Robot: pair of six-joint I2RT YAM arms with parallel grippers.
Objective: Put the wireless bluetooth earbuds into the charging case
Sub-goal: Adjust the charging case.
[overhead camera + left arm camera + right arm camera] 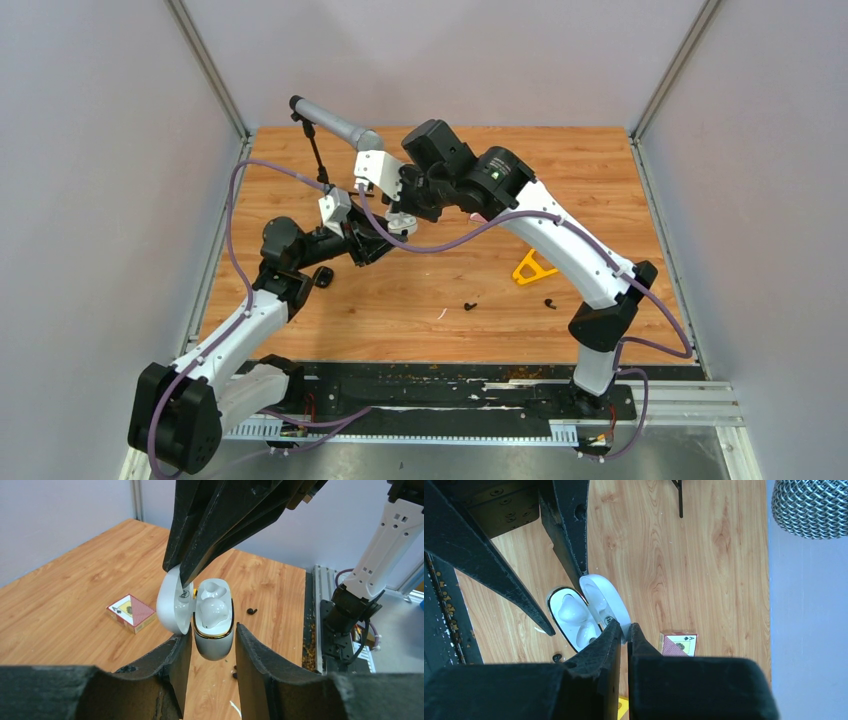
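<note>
The white charging case (215, 642) hangs in the air with its lid (170, 605) swung open. My right gripper (628, 628) is shut on the lid's edge and comes down from above in the left wrist view. My left gripper (214, 628) is open, its fingertips (186, 639) standing either side of the case body, with a small gap showing on the right. The case's wells (569, 611) are empty white hollows. Two black earbuds (470, 305) (549, 302) lie on the table; one (252, 611) shows beyond the case.
A red playing-card box (131, 612) lies on the wooden table right of the case. A yellow triangular piece (533, 268) sits under the right arm. A microphone on a stand (335, 123) reaches in from the back left. A thin white sliver (441, 314) lies near the front.
</note>
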